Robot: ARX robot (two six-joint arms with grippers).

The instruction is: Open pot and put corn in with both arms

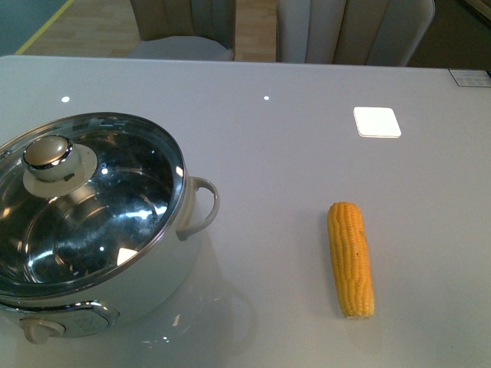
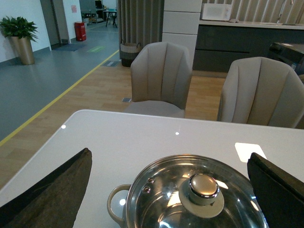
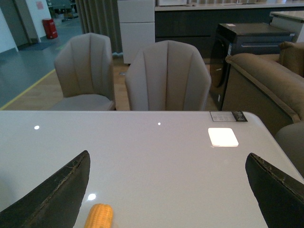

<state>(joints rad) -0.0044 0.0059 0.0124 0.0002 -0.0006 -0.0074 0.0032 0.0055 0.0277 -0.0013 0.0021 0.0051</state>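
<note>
At the near edge of the white table (image 1: 268, 153), the pot (image 1: 170, 277) sits on the robot's left with its glass lid (image 1: 100, 215) closed and the lid knob (image 1: 48, 153) upright. Its cream side handle (image 1: 205, 205) points towards the corn (image 1: 351, 259). The cob lies flat on the right, well apart from the pot, with its length running away from the robot. The layout appears to give each arm its own job: the lid to the left arm, the cob to the right.

Neither arm shows in the front view. The left gripper (image 2: 169, 156) hangs above the near side of the pot, with the lid knob framed between its dark fingers (image 2: 57, 190). Its jaws are spread wide and hold nothing. The right gripper (image 3: 168, 159) is posed the same way, fingers (image 3: 52, 194) wide apart and empty, with only the tip of the cob visible low between them. Both wrist cameras look out nearly level across the tabletop, so the arms seem poised rather than reaching.

Farther back, a bright square reflection (image 1: 377, 122) glares on the table. Beyond it stand two beige chairs (image 3: 166, 76).
</note>
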